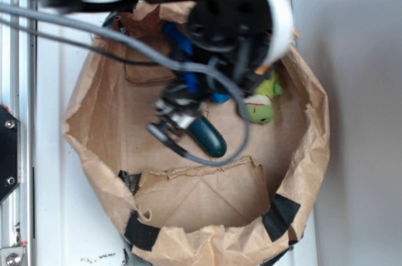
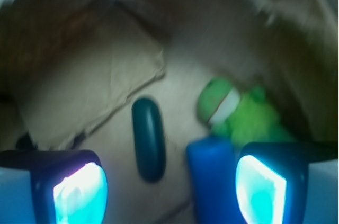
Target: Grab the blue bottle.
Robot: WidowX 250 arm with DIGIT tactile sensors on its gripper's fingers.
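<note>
The arm (image 1: 207, 2) is seen reaching in from the top of the exterior view, blurred, with grey cables (image 1: 125, 46) looped beneath it. The gripper (image 2: 169, 187) is pointed downward, its jaws spread wide apart. Nothing is clamped between the two glowing finger pads (image 2: 79, 192).

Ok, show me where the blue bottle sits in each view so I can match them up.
Exterior: the blue bottle lies near the top centre inside the paper bag, mostly hidden by the arm.
Wrist: bottom centre-right, its end just left of the right finger.
Shared landmark: the dark teal capsule lies beside it in both views, and the green plush toy on its other side.
</note>
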